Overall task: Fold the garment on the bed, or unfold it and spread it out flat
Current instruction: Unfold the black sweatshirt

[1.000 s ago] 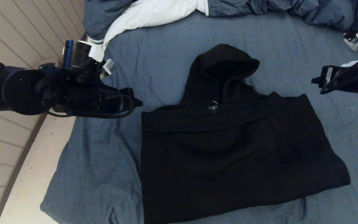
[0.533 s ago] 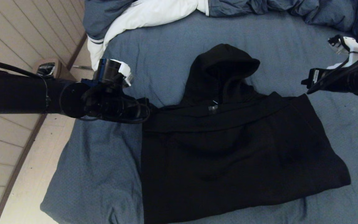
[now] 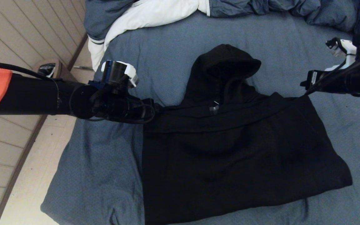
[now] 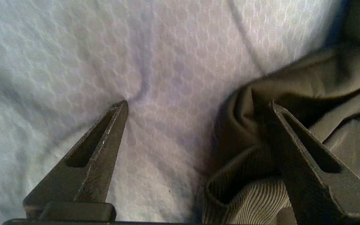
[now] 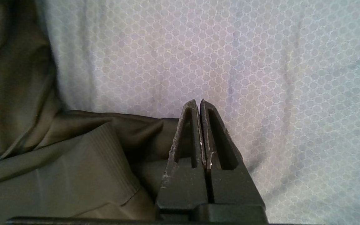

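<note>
While a second ago it hovered higher up, the left gripper [image 4: 198, 104] now sits spread wide at the folded black hooded sweatshirt's [image 3: 230, 156] ribbed corner; the right gripper [image 5: 198, 104], pinched empty, has edged nearer. The sweatshirt lies on the blue-grey textured bed [image 3: 292, 40], beside pale plank flooring [image 3: 8, 150].

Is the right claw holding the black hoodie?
No. The right gripper is shut on nothing, its tips over the bed sheet beside the hoodie.
</note>
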Motion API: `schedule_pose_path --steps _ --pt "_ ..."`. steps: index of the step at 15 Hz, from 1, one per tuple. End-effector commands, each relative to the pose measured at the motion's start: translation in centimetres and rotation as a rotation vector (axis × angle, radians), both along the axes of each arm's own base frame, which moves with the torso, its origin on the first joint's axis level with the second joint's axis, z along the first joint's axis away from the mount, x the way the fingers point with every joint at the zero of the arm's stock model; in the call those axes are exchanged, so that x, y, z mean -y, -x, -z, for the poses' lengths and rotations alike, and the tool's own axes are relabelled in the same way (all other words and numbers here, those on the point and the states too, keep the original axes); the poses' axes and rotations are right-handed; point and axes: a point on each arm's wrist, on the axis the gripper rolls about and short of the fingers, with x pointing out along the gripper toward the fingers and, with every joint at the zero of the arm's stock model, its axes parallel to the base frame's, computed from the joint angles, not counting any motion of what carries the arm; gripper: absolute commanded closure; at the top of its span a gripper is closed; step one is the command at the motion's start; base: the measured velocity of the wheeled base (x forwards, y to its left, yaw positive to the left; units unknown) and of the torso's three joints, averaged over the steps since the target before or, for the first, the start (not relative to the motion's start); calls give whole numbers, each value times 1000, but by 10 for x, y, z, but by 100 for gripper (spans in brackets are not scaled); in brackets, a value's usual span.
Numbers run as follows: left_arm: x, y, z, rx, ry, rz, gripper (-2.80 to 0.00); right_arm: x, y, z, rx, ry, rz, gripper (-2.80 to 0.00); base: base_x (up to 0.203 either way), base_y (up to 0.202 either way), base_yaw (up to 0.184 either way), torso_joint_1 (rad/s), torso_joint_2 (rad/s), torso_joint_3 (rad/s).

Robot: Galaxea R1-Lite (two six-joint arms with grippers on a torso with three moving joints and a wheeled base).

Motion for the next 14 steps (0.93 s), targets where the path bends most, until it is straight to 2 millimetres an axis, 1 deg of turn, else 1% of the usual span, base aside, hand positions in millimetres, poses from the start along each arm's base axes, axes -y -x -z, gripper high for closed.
schedule_pose_path --steps 1,3,5,8,10,14 --pt "-4 -1 -3 5 4 -12 -280 1 -2 3 -8 -2 -1 0 0 0 0 0 0 0" --pt "-8 8 -15 26 15 -10 -280 1 -2 2 -5 -1 1 0 0 0 0 0 0 0" --pt "-8 22 -27 31 18 5 -280 1 -2 2 -6 0 0 0 0 0 0 0 0 0" --pt "0 42 -36 32 17 49 -280 1 -2 2 -6 0 2 0 0 0 0 0 0 0" --pt "4 49 -37 30 17 68 -280 1 -2 4 -11 0 2 0 0 0 0 0 0 0" --pt "8 51 -33 19 10 79 -280 1 -4 7 -22 -3 -1 0 0 0 0 0 0 0"
